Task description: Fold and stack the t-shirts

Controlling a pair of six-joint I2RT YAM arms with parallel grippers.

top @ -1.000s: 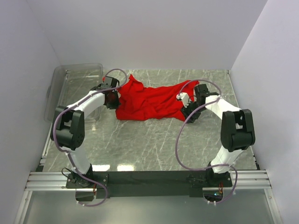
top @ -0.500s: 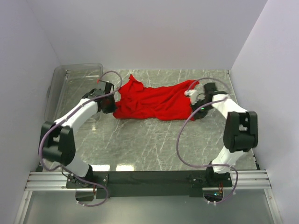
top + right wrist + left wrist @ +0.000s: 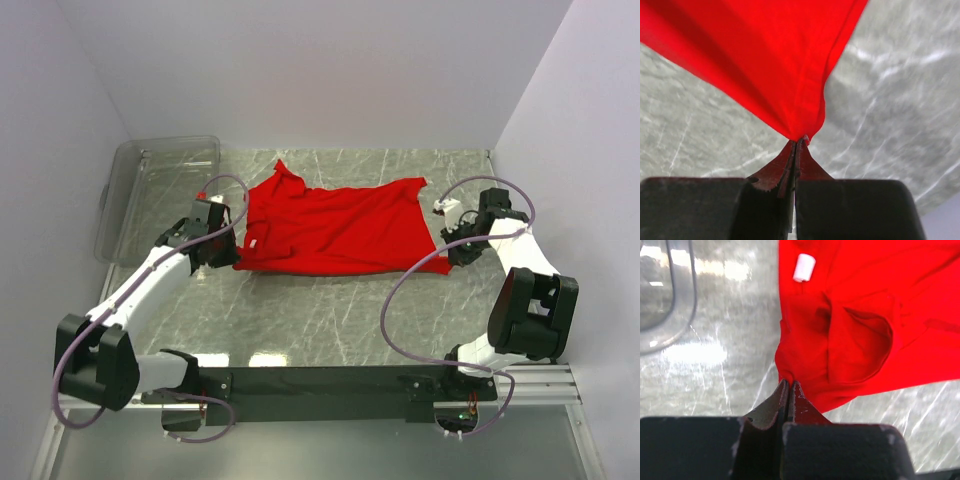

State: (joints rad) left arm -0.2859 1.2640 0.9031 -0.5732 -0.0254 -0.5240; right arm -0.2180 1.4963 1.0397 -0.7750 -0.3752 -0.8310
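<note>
One bright red t-shirt (image 3: 335, 230) is stretched wide across the back of the marble table, between my two arms. My left gripper (image 3: 232, 262) is shut on its left corner, and in the left wrist view the cloth (image 3: 860, 325) bunches right at the closed tips (image 3: 789, 384). A small white neck label (image 3: 804, 267) lies on the cloth beyond. My right gripper (image 3: 447, 258) is shut on the shirt's right corner; the right wrist view has the taut red cloth (image 3: 765, 60) running into the pinched tips (image 3: 798, 141).
A clear plastic bin (image 3: 160, 190) stands at the back left, its rim (image 3: 682, 300) close to the left gripper. White walls close the table on three sides. Bare marble (image 3: 330, 315) lies between the shirt and the arm bases.
Both arms have swung outward and toward the near side, pulling the crumpled shirt out into a wide, flatter sheet. The right gripper has closed on its corner.
</note>
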